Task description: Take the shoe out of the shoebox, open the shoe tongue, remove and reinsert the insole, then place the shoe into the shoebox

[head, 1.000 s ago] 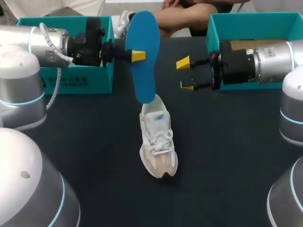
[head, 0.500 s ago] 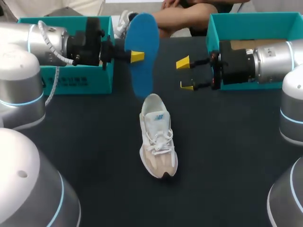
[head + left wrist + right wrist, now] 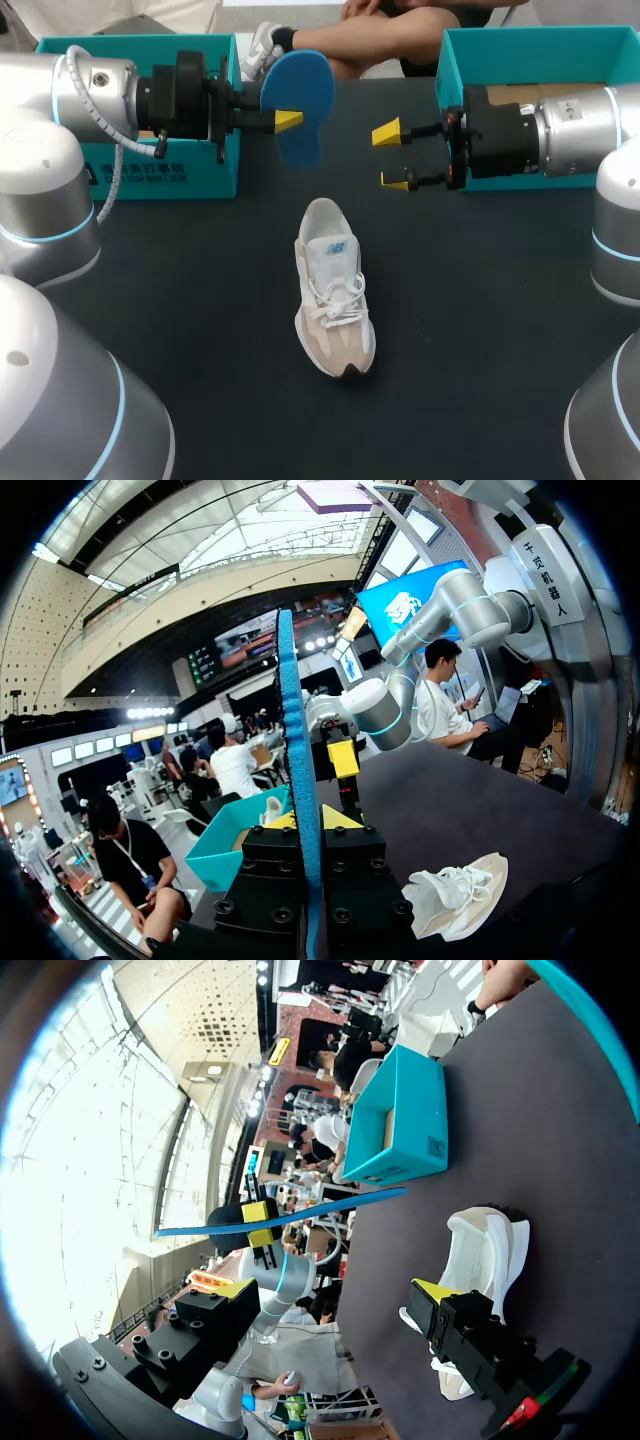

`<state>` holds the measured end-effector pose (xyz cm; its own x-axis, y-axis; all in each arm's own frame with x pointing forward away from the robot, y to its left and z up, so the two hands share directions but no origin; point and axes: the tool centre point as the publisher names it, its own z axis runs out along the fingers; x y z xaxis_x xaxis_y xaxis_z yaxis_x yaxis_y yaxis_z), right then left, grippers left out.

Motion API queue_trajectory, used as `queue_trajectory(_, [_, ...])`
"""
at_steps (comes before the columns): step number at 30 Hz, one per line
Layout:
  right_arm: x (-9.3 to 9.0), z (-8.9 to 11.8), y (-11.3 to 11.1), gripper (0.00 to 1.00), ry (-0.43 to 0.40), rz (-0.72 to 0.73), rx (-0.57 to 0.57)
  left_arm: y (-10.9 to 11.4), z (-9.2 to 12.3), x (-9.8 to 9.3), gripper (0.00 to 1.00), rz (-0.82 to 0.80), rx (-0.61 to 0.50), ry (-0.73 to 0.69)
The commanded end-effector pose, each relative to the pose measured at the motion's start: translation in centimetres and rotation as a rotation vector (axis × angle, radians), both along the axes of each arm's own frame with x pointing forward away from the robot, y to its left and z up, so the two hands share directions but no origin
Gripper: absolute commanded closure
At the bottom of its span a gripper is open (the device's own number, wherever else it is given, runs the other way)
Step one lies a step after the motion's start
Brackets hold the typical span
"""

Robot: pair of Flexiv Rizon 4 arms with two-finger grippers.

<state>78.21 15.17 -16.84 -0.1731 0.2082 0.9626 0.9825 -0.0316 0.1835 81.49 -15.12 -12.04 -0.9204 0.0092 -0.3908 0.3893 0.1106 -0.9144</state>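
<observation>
The dark table (image 3: 480,330) has a teal shoebox (image 3: 160,175) at its far left corner and a second teal box (image 3: 520,45) at its far right. Both sit well back, I'd guess to leave the middle as working ground. The left arm (image 3: 95,85) comes in over the one box and the right arm (image 3: 570,125) over the other, and they face each other above the far half of the table.

The shoe (image 3: 335,290) stands on its sole in the middle of the table, outside either box. Its toe points toward the robot and its heel opening toward the arms, which looks handy for feeding something back in.

The blue insole (image 3: 297,95) is out of the shoe, up in the air beyond the heel and clear of it. The left gripper (image 3: 287,115) is clamped on it, one finger against each face. The right gripper (image 3: 392,157) hangs opposite with its fingers spread and nothing between them, near the insole but apart from it, perhaps ready to steady it. To my eye the removal is done and the reinserting is yet to come.
</observation>
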Motion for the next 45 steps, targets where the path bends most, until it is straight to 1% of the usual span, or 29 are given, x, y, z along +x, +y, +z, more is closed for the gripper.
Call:
queue_trajectory(1, [0.0,-0.1,0.2,0.0,0.0,-0.003,0.0,0.2,-0.4,-0.1,1.0,0.013,-0.035,-0.379])
queue_trajectory(5, [0.0,-0.1,0.2,0.0,0.0,-0.003,0.0,0.6,0.0,0.3,1.0,0.007,-0.075,-0.415])
queue_trajectory(10, [0.0,-0.1,0.2,0.0,0.0,-0.003,0.0,0.9,0.1,1.3,1.0,-0.005,-0.067,-0.403])
queue_trajectory(26, [0.0,-0.1,0.2,0.0,0.0,-0.003,0.0,0.8,0.1,1.3,1.0,-0.009,-0.057,-0.395])
queue_trajectory(28, [0.0,-0.1,0.2,0.0,0.0,-0.003,0.0,1.0,-0.2,1.0,1.0,-0.037,0.022,-0.547])
queue_trajectory(29, [0.0,-0.1,0.2,0.0,0.0,-0.003,0.0,1.0,-0.3,0.9,1.0,-0.063,0.024,-0.615])
queue_trajectory(30, [0.0,-0.1,0.2,0.0,0.0,-0.003,0.0,1.0,-0.3,0.7,1.0,-0.073,0.055,-0.685])
queue_trajectory(31, [0.0,-0.1,0.2,0.0,0.0,-0.003,0.0,1.0,-0.4,0.7,1.0,-0.085,0.052,-0.718])
queue_trajectory(32, [0.0,-0.1,0.2,0.0,0.0,-0.003,0.0,1.1,-0.5,0.6,1.0,-0.1,0.098,-0.798])
queue_trajectory(33, [0.0,-0.1,0.2,0.0,0.0,-0.003,0.0,1.1,-0.8,1.1,1.0,-0.1,0.136,-0.831])
queue_trajectory(34, [0.0,-0.1,0.2,0.0,0.0,-0.003,0.0,1.2,-0.9,1.2,1.0,-0.097,0.165,-0.917])
queue_trajectory(36, [0.0,-0.1,0.2,0.0,0.0,-0.003,0.0,1.5,-1.0,1.3,1.0,-0.093,0.105,-0.97])
queue_trajectory(37, [0.0,-0.1,0.2,0.0,0.0,-0.003,0.0,1.6,-1.1,1.2,1.0,-0.113,0.126,-1.047])
queue_trajectory(38, [0.0,-0.1,0.2,0.0,0.0,-0.003,0.0,1.7,-1.2,1.1,1.0,-0.124,0.067,-1.047])
queue_trajectory(40, [0.0,-0.1,0.2,0.0,0.0,-0.003,0.0,1.7,-1.4,1.1,1.0,-0.148,0.093,-1.096])
queue_trajectory(45, [0.0,-0.1,0.2,0.0,0.0,-0.003,0.0,1.5,-1.6,0.8,1.0,-0.176,0.088,-1.171])
